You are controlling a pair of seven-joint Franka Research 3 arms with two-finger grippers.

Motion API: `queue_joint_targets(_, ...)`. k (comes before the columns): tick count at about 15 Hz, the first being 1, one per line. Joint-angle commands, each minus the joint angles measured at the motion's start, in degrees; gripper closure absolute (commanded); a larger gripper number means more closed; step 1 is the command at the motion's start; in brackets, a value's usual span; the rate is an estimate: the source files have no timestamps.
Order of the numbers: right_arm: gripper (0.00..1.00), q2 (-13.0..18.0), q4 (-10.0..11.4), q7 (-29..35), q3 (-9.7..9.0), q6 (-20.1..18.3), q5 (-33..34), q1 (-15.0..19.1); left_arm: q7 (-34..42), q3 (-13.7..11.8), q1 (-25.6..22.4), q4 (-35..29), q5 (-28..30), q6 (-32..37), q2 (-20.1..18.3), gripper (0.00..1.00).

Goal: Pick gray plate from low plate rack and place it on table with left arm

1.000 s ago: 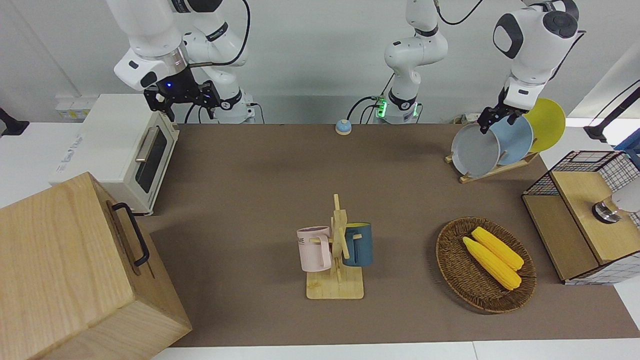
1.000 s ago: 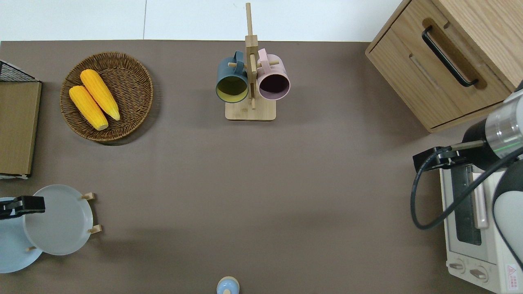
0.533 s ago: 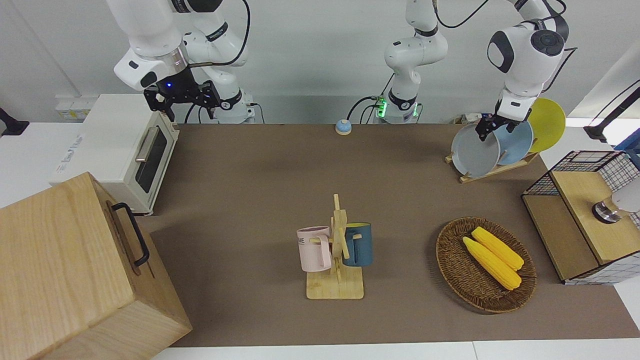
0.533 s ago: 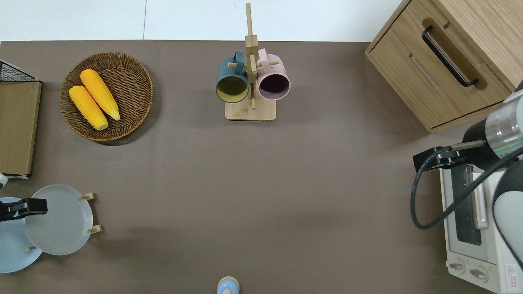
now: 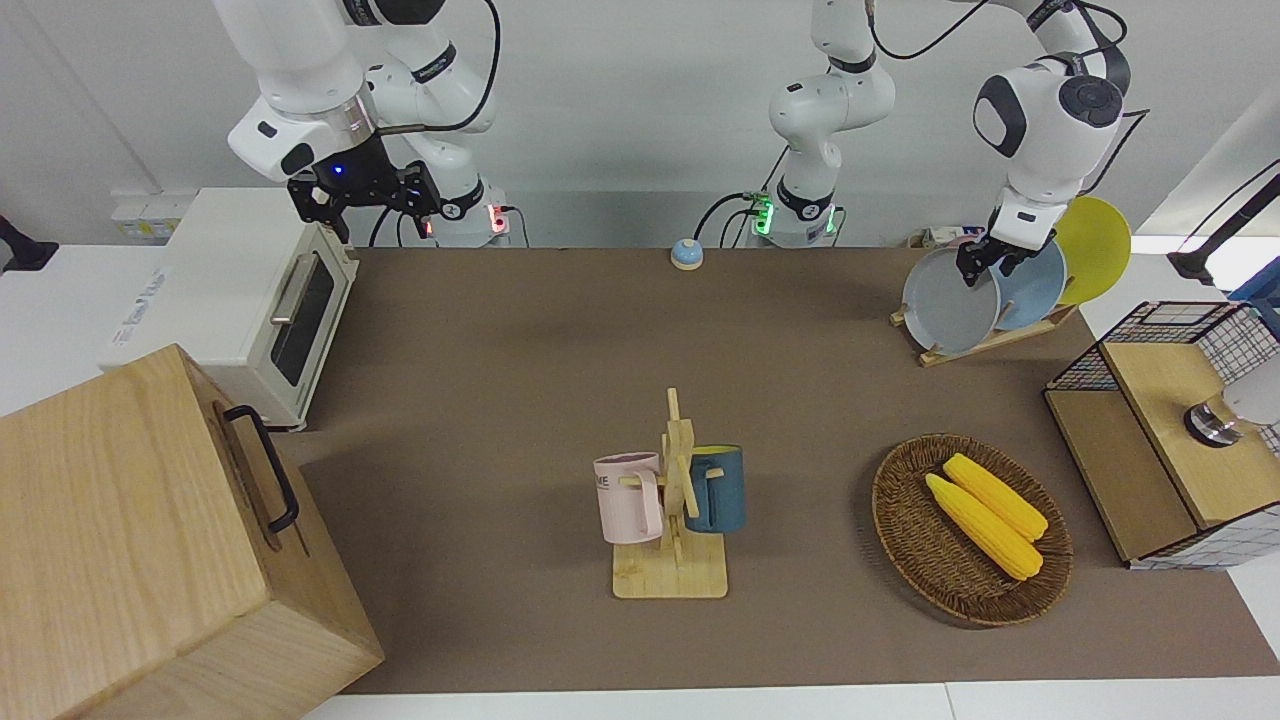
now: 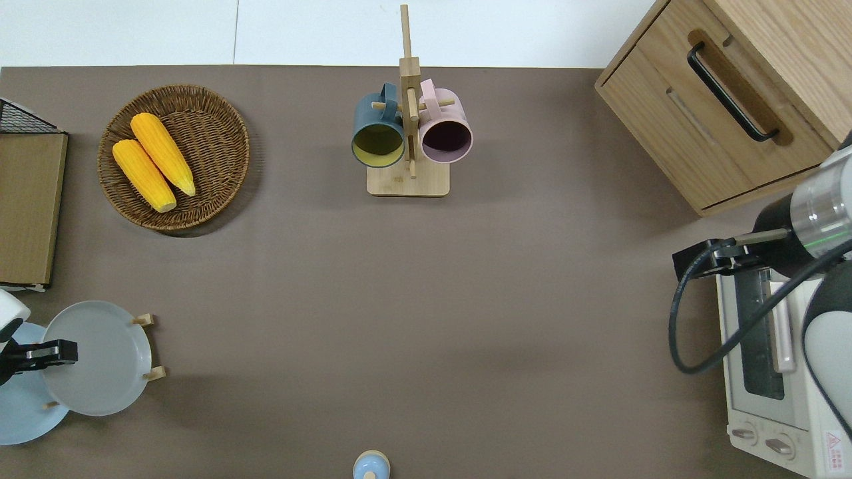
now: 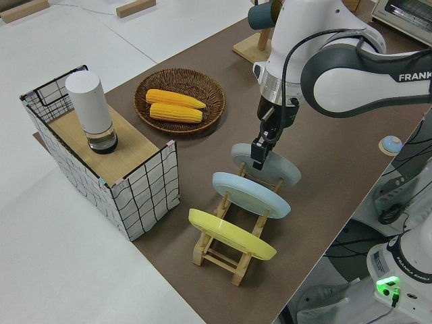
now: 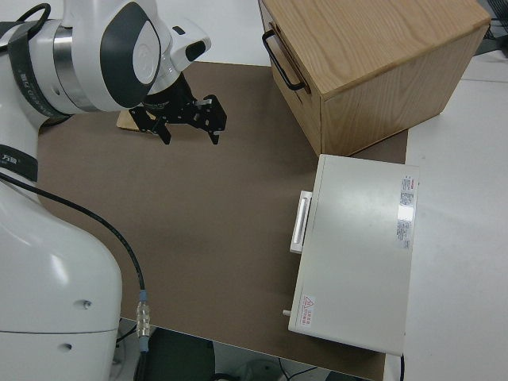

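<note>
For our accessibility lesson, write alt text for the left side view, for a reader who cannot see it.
The left gripper reaches down onto the rim of the gray plate, which stands slanted in the low plate rack with a light blue plate and a yellow plate. Close by are a wicker basket holding two corn cobs and a wire-sided box.

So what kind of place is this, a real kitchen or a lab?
Most likely a robotics lab staged as a kitchen: Franka arms are mounted at a mat-covered table set with a toaster oven, a low plate rack and a mug stand.
</note>
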State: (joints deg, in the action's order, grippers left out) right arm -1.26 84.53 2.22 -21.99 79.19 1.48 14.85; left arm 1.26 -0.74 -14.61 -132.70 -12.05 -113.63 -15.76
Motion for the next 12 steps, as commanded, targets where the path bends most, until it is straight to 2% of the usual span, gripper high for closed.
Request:
queue_joint_targets(1,0.017,0.1,-0.4,0.7,-1.13,-0.6,0.4,1.3,0.5,0.0,-0.1,-1.0,-0.9,-1.3,-0.2,0.99)
queue_joint_targets(6,0.017,0.2,-0.4,0.7,-1.13,-0.6,0.4,1.3,0.5,0.1,0.1,0.2,-0.9,-0.1,-0.5,1.0)
queue_joint_targets(12,0.017,0.1,-0.3,0.7,-1.21,-0.6,0.4,1.3,0.7,1.3,1.0,12.4,-0.9,14.4,-0.8,0.99)
